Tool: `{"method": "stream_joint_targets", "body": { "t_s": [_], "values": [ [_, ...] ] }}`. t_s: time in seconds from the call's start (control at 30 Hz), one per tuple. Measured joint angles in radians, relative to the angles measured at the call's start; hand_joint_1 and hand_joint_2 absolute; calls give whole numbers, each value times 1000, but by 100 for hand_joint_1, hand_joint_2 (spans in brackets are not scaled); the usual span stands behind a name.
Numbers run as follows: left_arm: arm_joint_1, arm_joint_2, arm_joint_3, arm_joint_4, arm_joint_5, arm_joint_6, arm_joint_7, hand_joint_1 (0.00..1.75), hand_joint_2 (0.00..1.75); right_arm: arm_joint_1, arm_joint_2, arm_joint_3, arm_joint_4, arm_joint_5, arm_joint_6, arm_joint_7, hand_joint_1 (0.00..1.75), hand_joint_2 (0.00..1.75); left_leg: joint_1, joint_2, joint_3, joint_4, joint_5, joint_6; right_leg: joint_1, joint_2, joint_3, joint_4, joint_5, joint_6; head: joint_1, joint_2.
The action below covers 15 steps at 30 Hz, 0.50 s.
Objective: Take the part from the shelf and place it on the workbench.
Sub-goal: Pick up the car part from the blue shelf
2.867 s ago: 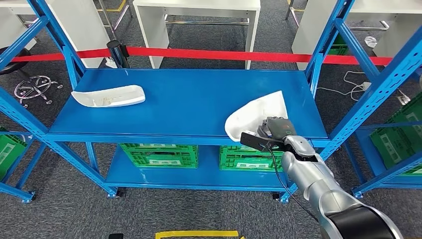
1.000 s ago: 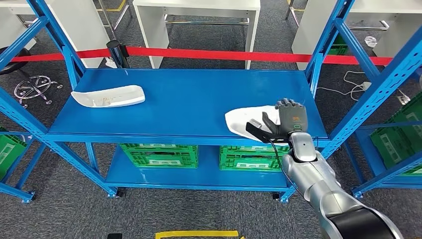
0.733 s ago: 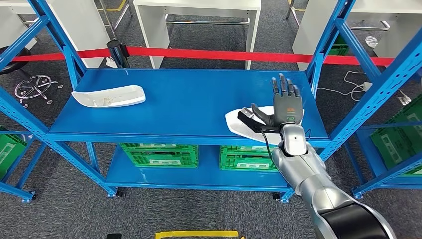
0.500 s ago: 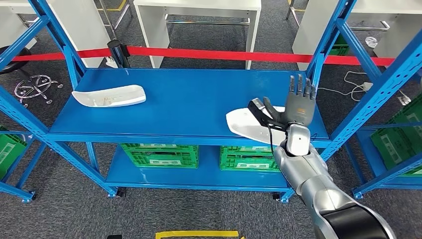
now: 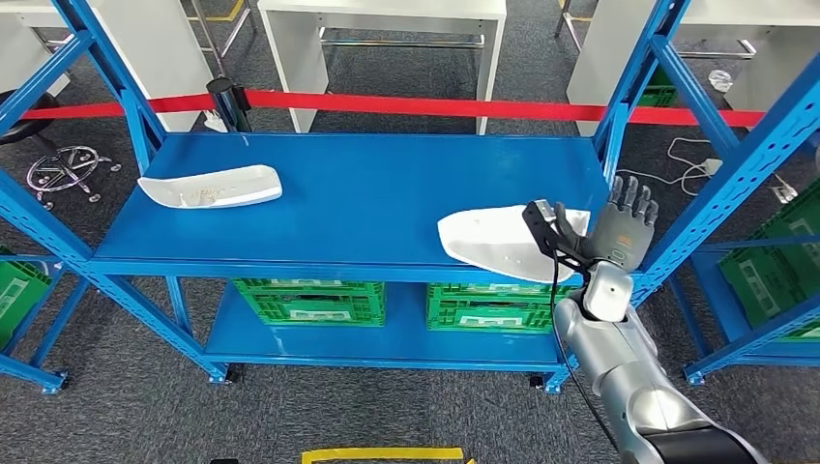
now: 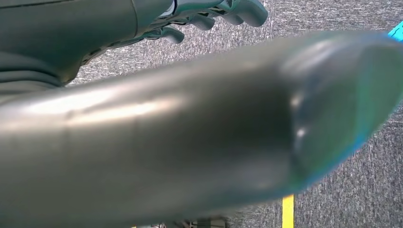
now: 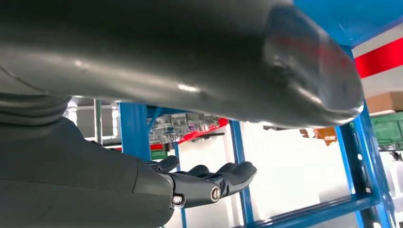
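The blue shelf (image 5: 367,193) carries two white parts on its upper deck. One part (image 5: 211,186) lies flat at about 9 o'clock, near the left edge. The other part (image 5: 498,244) lies at about 4 o'clock, its near edge overhanging the front rail. On the lower deck (image 5: 290,340) sit green crates (image 5: 311,302).

The shelf (image 5: 367,193) lay bare between the white part (image 5: 211,186) near its left edge and the white part (image 5: 498,244) at its front right corner; the blue upright (image 5: 633,77) hemmed the open right robot hand (image 5: 619,232).
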State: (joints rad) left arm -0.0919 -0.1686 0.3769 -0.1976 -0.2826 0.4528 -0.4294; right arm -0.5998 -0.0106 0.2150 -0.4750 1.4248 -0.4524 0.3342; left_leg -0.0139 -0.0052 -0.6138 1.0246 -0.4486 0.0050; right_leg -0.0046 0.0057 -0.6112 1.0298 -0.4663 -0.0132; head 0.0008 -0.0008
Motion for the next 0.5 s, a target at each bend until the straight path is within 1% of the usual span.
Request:
{"method": "stream_joint_targets", "body": {
  "t_s": [0.07,0.2,0.4,0.5],
  "values": [
    [0,0,0,0,-1,0,2,0,0,7,1,-23,-7,-30,5,-41,0,0,0,0,0,0,0,0,0,0,0,0,0,0,0,0],
    [0,0,0,0,-8,0,6,0,0,22,10,-93,-19,-130,19,-161,0,0,0,-1,0,0,0,0,0,0,0,0,0,0,0,0],
    [0,0,0,0,-12,0,9,0,0,40,22,-179,-33,-208,17,-232,0,0,0,0,0,0,0,0,0,0,0,0,0,0,0,0],
    [0,0,0,0,-14,0,10,0,0,43,27,-217,-41,-259,40,-280,0,0,0,0,0,0,0,0,0,0,0,0,0,0,0,0]
  ]
}}
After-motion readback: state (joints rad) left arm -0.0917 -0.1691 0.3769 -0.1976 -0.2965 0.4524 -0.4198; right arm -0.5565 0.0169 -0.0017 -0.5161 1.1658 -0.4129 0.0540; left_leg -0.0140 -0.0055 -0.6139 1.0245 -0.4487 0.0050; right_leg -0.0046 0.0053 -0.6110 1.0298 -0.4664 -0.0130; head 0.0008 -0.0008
